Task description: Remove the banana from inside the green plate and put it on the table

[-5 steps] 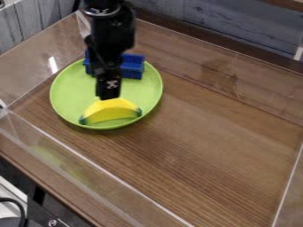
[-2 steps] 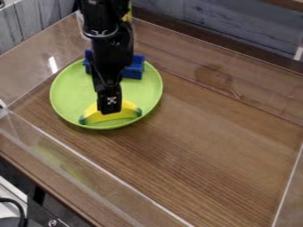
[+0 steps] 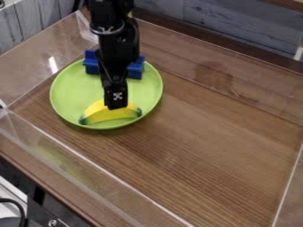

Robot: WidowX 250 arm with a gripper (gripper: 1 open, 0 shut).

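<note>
A small yellow banana (image 3: 108, 115) lies near the front rim of the lime-green plate (image 3: 69, 93), which rests on the brown wood-grain table (image 3: 207, 142). My black gripper (image 3: 115, 99) hangs straight down over the plate, its tips right at the banana's top edge and covering part of it. Its jaws look open, though the fingers are hard to separate from this angle. I cannot tell whether the tips touch the banana.
A blue rectangular block (image 3: 130, 67) lies on the back of the plate behind the arm. Clear acrylic walls (image 3: 35, 146) edge the table on the left and front. Bare wood stretches to the right of the plate.
The gripper has come down slightly at the banana's top edge. The banana and block have not moved.
</note>
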